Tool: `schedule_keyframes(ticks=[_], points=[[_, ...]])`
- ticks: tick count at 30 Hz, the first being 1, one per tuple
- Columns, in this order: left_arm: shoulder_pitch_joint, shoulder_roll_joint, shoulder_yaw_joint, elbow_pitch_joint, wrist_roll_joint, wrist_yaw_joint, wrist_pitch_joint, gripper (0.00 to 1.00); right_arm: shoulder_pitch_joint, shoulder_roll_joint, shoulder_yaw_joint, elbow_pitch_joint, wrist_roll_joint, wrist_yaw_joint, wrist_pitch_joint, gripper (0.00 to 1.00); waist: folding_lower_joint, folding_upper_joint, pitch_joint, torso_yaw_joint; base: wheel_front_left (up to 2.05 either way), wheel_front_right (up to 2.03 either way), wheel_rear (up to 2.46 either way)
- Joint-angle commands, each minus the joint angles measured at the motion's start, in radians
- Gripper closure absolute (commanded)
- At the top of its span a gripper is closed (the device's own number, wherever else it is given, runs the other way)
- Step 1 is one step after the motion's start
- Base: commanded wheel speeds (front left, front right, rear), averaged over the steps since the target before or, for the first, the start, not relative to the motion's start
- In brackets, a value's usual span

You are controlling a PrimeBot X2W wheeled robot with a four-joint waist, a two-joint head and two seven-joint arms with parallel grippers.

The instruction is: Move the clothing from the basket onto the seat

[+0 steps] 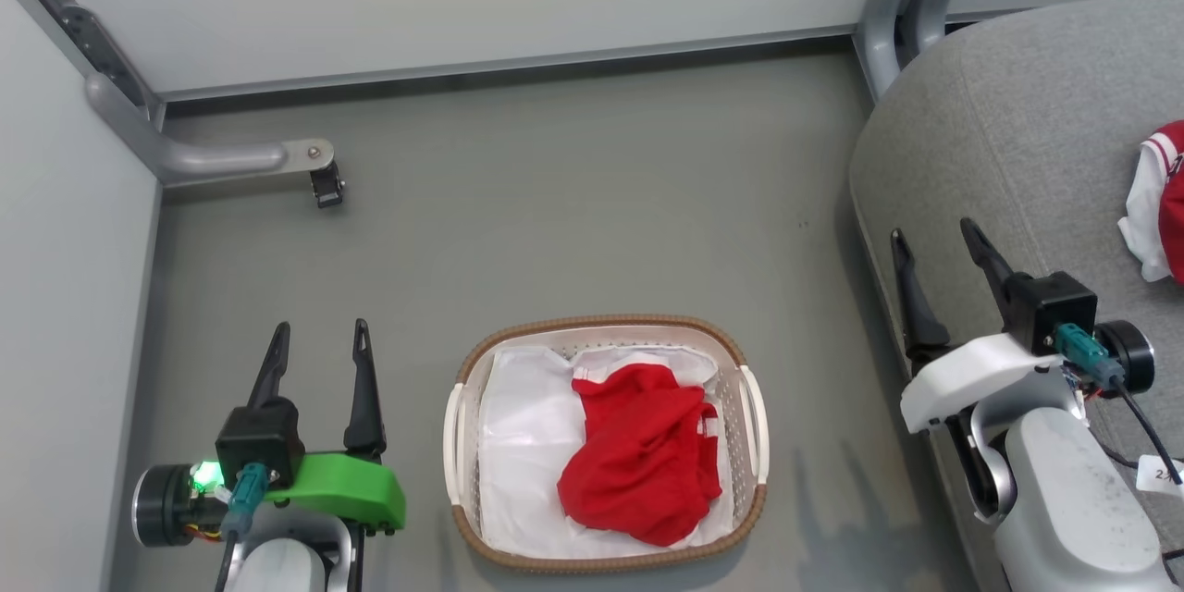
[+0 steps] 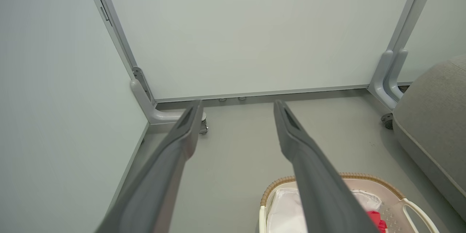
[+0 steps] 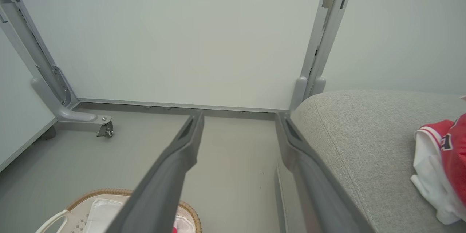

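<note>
A crumpled red jersey (image 1: 643, 467) lies in the white basket (image 1: 606, 327) on the floor, on its white liner; the basket's rim (image 2: 347, 176) and a bit of red (image 2: 376, 220) show in the left wrist view. Another red-and-white jersey (image 1: 1161, 203) rests on the grey seat (image 1: 1017, 120) at the right, seen too as a jersey (image 3: 446, 164) on the seat (image 3: 364, 134) in the right wrist view. My left gripper (image 1: 319, 338) stands open left of the basket. My right gripper (image 1: 934, 236) is open at the seat's left edge. Both are empty.
Pale partition panels close off the back and left. A grey panel foot with a castor (image 1: 324, 180) juts onto the floor at the back left; another support (image 1: 902, 9) stands by the seat's far corner. Grey floor lies beyond the basket.
</note>
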Motion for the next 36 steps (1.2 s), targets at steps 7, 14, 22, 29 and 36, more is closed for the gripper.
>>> schedule_keyframes(ticks=[7,14,22,29,36], points=[[0.076,0.002,0.014,-0.021,-0.010,-0.002,0.000,0.00,0.085,0.017,0.013,-0.011,0.009,-0.001,-0.002,0.00,0.0000,0.0000,-0.078,-0.010,0.00,0.00,0.00],[0.149,0.002,0.031,-0.062,-0.021,-0.013,0.000,0.00,0.147,0.031,0.027,-0.031,0.016,-0.001,-0.002,0.00,0.0000,0.0000,-0.119,-0.020,0.00,0.00,0.00],[0.195,0.002,0.046,-0.099,-0.018,-0.018,0.000,0.00,0.191,0.044,0.016,-0.071,0.030,-0.001,-0.002,0.00,0.0000,0.0000,-0.142,-0.027,0.00,0.00,0.00],[0.201,0.002,0.041,-0.101,-0.024,-0.018,0.000,0.00,0.203,0.048,0.016,-0.079,0.030,-0.001,-0.002,0.00,0.0000,0.0000,-0.148,-0.031,0.00,0.00,0.00],[0.191,0.002,0.027,-0.087,-0.027,-0.021,0.000,0.00,0.184,0.037,0.036,-0.080,0.027,-0.001,-0.002,0.00,0.0000,0.0000,-0.132,-0.036,0.00,0.00,0.00]])
